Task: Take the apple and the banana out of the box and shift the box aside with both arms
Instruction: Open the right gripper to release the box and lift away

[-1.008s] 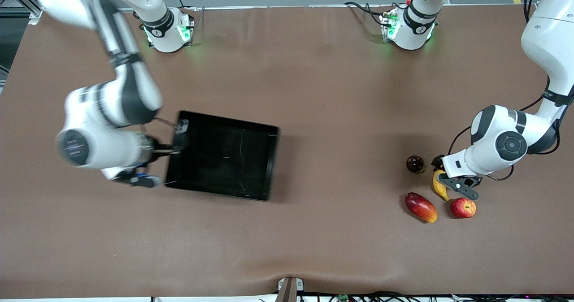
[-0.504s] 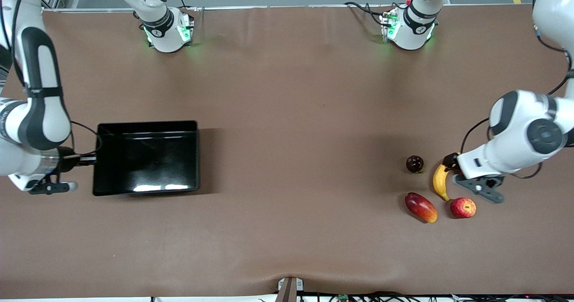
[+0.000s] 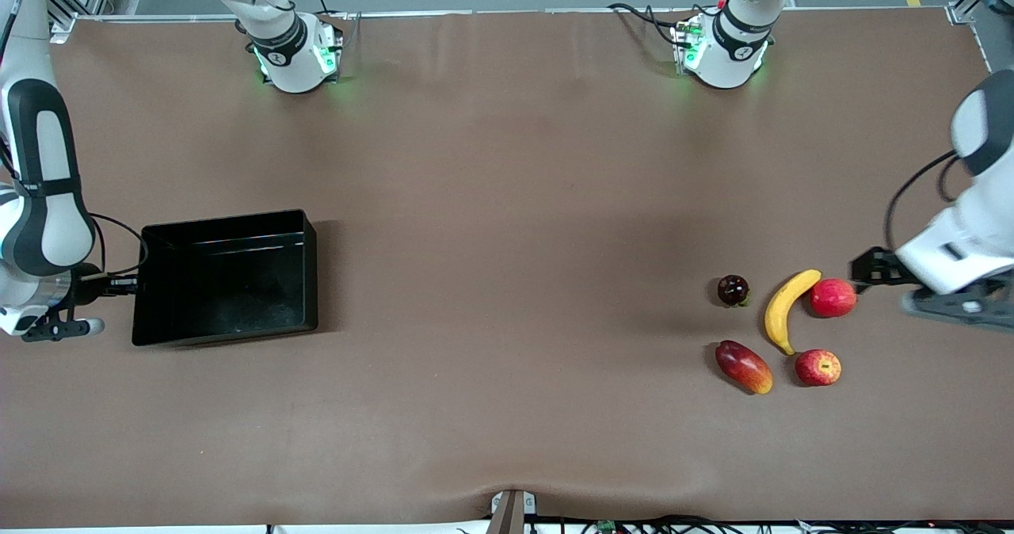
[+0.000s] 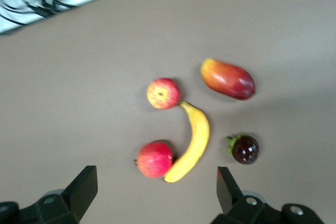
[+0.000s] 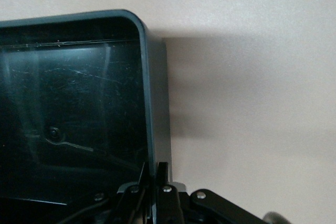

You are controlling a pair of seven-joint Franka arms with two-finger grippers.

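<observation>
You see the right gripper (image 3: 119, 284) clamped on the wall of the shallow glossy black plastic bin (image 3: 226, 279), which sits near the table edge at the right arm's end. In the right wrist view the two fingers (image 5: 163, 174) pinch that thin wall between them, one inside and one outside; the gripper body is cut off by the picture's edge, and the bin's dark scratched floor fills much of that view's left half, so you cannot see the whole of it there.

The left gripper (image 3: 871, 267) hovers high near the table edge at the left arm's end, well above the plain pinkish-red round fruit (image 3: 832, 297) without touching it. Its fingers (image 4: 81, 187) stand wide apart with nothing between them; only their tips show in the left wrist view, and in the front view the arm is cut off by the picture's edge.

The long curved yellow banana (image 3: 786, 310) lies on the brown table (image 3: 507, 201), its upper end touching the pinkish-red fruit. The small red apple with a yellowish stem patch (image 3: 817, 367) rests just beside the banana's lower tip, nearer the front camera. The oblong red-and-yellow mango (image 3: 743, 366) lies beside that apple, and a small dark maroon round fruit (image 3: 733, 289) sits beside the banana, toward the table's middle.
</observation>
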